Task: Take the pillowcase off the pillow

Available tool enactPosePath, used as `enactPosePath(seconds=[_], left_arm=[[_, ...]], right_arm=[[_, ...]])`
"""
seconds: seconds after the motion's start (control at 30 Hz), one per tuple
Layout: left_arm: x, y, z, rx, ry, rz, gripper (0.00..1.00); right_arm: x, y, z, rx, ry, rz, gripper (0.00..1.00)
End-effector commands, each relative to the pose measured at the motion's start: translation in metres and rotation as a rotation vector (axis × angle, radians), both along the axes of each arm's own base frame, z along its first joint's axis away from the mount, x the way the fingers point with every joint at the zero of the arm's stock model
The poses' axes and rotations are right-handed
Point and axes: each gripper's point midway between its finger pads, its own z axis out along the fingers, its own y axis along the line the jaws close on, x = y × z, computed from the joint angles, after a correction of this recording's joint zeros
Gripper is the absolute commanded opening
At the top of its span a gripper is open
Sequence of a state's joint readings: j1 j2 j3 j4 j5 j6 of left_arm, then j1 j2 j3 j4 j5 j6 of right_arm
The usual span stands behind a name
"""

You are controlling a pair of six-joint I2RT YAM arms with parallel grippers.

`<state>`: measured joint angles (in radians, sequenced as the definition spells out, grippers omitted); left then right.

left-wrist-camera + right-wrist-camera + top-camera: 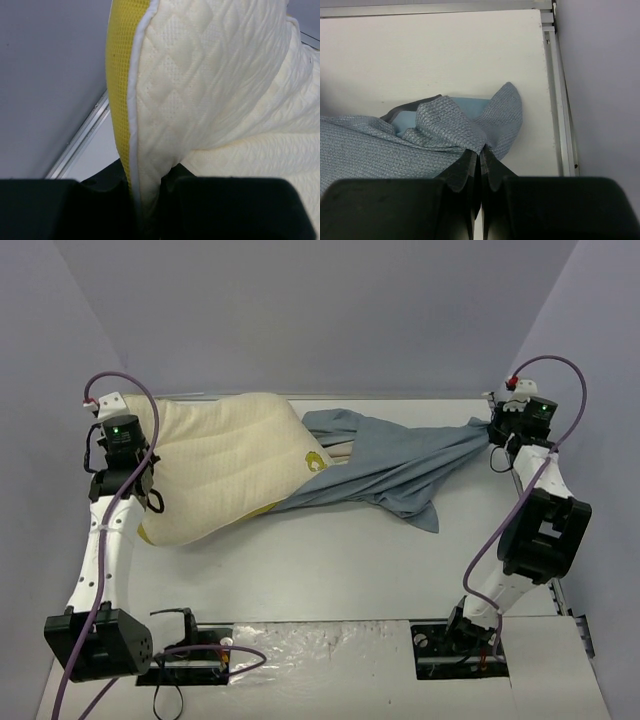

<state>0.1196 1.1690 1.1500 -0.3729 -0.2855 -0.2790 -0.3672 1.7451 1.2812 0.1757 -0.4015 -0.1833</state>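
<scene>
Now pillow (225, 465) lies on left half of table (330, 560), nearly all bare, small yellow mark at its right corner. At its left edge, left gripper (150, 202) is pinched nearly closed on it, with yellow side band and white piping squeezed between the fingers (75, 210). Pillowcase (400, 465) is grey-blue side out, stretched from pillow's right corner across to far right table edge. Its left end overlaps only that corner. At the far right, right gripper (480, 162) is fully closed on a bunched tip of pillowcase. Fabric folds out above the fingertips, a light blue patch showing in the folds.
</scene>
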Motion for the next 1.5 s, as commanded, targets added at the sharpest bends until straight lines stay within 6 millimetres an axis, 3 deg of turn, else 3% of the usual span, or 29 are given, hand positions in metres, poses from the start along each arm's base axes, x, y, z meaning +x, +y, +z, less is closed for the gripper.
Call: enactPosePath(seconds=[0.0,0.1,0.23,0.4,0.5,0.63,0.77,0.83,0.93,0.97,1.0,1.03,1.07,1.13,1.17,1.2,1.23,1.27,1.33,1.37,1.4,1.47], left_arm=[[-0.009,0.033,0.058,0.058,-0.162,0.167,0.02],[0.000,0.027,0.053,0.036,-0.153,0.124,0.02],[-0.008,0.040,0.057,0.058,-0.159,0.190,0.02],[-0.024,0.039,0.095,-0.008,-0.317,0.234,0.02],[-0.038,0.038,0.141,-0.029,-0.441,0.245,0.02],[-0.045,0.035,0.173,-0.028,-0.504,0.233,0.02],[-0.037,0.040,0.166,-0.007,-0.470,0.244,0.02],[-0.033,0.037,0.152,-0.019,-0.445,0.229,0.02],[-0.027,0.033,0.127,-0.030,-0.396,0.201,0.02],[-0.026,0.033,0.124,-0.024,-0.385,0.192,0.02],[-0.026,0.031,0.120,-0.015,-0.369,0.177,0.02],[-0.026,0.027,0.118,-0.012,-0.359,0.159,0.02],[-0.026,0.024,0.118,-0.011,-0.354,0.145,0.02],[-0.030,0.017,0.119,-0.026,-0.351,0.120,0.02],[-0.032,0.011,0.112,-0.048,-0.329,0.098,0.02],[-0.034,0.007,0.107,-0.081,-0.336,0.104,0.02],[-0.044,0.004,0.107,-0.097,-0.358,0.107,0.02],[-0.047,0.004,0.083,-0.117,-0.323,0.121,0.02],[-0.056,0.000,0.069,-0.180,-0.340,0.151,0.02],[-0.060,-0.002,0.049,-0.204,-0.299,0.166,0.02],[-0.062,-0.005,0.043,-0.250,-0.304,0.180,0.02],[-0.063,-0.011,0.033,-0.292,-0.289,0.179,0.02]], right_arm=[[0.001,-0.034,0.065,-0.119,-0.155,-0.093,0.00],[-0.002,-0.030,0.075,-0.120,-0.174,-0.076,0.00],[-0.011,-0.049,0.107,-0.159,-0.256,-0.139,0.00],[-0.018,-0.061,0.117,-0.144,-0.281,-0.182,0.00],[-0.025,-0.077,0.125,-0.125,-0.329,-0.242,0.00],[-0.028,-0.077,0.121,-0.113,-0.326,-0.245,0.00],[-0.031,-0.071,0.126,-0.088,-0.345,-0.207,0.00],[-0.027,-0.043,0.119,-0.060,-0.322,-0.044,0.00],[-0.025,0.030,0.087,-0.036,-0.193,0.337,0.00],[-0.032,0.070,0.064,0.007,-0.101,0.464,0.00],[-0.037,0.090,0.054,-0.008,-0.068,0.537,0.00],[-0.049,0.111,0.035,-0.040,-0.002,0.635,0.05],[-0.054,0.151,0.026,-0.075,0.028,0.760,0.10],[-0.061,0.183,0.007,-0.159,0.091,0.837,0.20],[-0.061,0.187,-0.004,-0.234,0.140,0.821,0.28],[-0.069,0.218,-0.013,-0.270,0.164,0.883,0.36],[-0.070,0.226,-0.014,-0.291,0.170,0.890,0.48],[-0.070,0.232,-0.013,-0.300,0.169,0.897,0.53],[-0.070,0.245,0.003,-0.307,0.128,0.921,0.65],[-0.073,0.252,0.010,-0.313,0.100,0.958,0.70],[-0.076,0.256,0.017,-0.326,0.081,0.985,0.79],[-0.086,0.273,0.029,-0.375,0.037,1.068,0.87]])
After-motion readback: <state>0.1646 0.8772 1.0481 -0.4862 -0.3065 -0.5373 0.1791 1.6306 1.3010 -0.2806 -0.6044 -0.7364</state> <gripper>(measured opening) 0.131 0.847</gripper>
